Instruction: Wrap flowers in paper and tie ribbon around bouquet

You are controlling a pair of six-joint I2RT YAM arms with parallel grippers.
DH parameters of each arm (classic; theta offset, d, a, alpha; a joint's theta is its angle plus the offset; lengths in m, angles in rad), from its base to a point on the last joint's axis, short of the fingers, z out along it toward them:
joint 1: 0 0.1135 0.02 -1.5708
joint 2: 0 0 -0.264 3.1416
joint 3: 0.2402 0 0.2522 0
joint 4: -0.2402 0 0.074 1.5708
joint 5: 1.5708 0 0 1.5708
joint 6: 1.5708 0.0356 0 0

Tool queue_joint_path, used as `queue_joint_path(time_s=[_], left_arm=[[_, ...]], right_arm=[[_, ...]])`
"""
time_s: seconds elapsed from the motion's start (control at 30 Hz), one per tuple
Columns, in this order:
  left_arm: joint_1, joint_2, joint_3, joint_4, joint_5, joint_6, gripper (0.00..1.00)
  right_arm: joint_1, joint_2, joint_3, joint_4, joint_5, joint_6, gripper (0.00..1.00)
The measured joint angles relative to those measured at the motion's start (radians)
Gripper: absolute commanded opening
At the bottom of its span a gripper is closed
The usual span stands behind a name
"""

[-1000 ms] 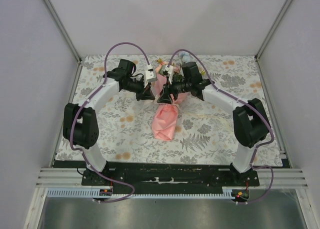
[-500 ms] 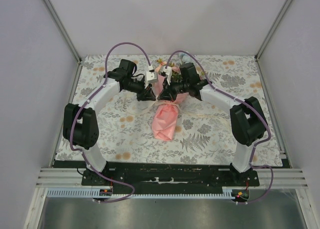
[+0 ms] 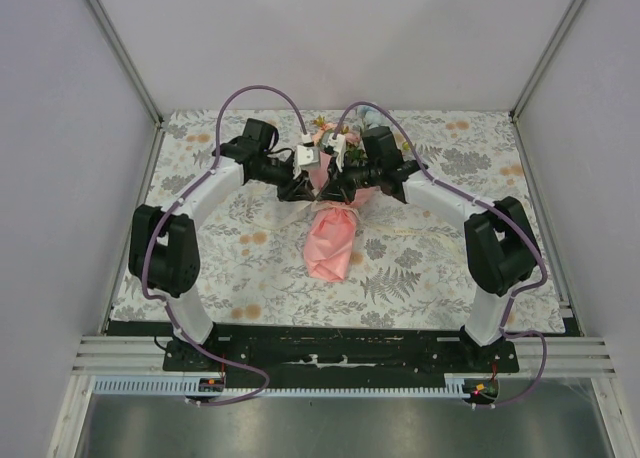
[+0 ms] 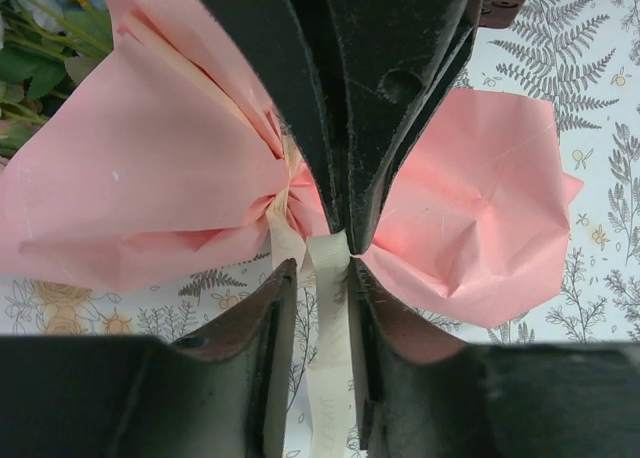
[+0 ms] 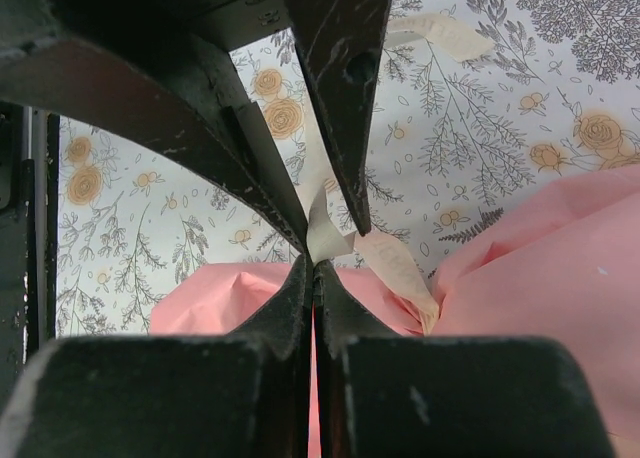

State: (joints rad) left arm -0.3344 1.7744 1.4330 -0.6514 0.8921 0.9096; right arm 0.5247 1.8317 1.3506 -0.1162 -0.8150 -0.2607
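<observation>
Floral cloth (image 5: 470, 128) underlies crinkled pink paper (image 4: 150, 178); left fingers (image 4: 230, 358) spread, right fingers (image 5: 270, 328) pinching flat cream ribbon (image 4: 328, 358).

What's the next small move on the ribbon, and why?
Probably close the left gripper on the ribbon near the pinched waist of the paper, then open the right to hand it over. The right gripper's jaws are shut on the strand right beside that waist. The left gripper has its jaws apart around the strand, seemingly not clamping it, so it has to grip before the right lets go.

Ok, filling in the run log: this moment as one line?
stage: tying ribbon at bouquet waist | left gripper: open around ribbon | right gripper: shut on ribbon
</observation>
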Motion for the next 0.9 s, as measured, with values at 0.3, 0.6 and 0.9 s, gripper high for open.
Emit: queue_joint_path(time_s=[0.3, 0.6, 0.9], left_arm=[[-0.015, 0.004, 0.000, 0.004, 0.002, 0.016, 0.02], [-0.019, 0.004, 0.000, 0.004, -0.001, 0.016, 0.02], [-0.076, -0.003, -0.034, 0.003, -0.008, 0.035, 0.02]], right_arm=[[-0.031, -0.037, -0.016, -0.040, -0.001, -0.002, 0.41], [-0.402, -0.240, -0.025, -0.528, 0.100, -0.221, 0.66], [-0.879, -0.375, -0.229, -0.867, 0.436, -0.404, 0.61]])
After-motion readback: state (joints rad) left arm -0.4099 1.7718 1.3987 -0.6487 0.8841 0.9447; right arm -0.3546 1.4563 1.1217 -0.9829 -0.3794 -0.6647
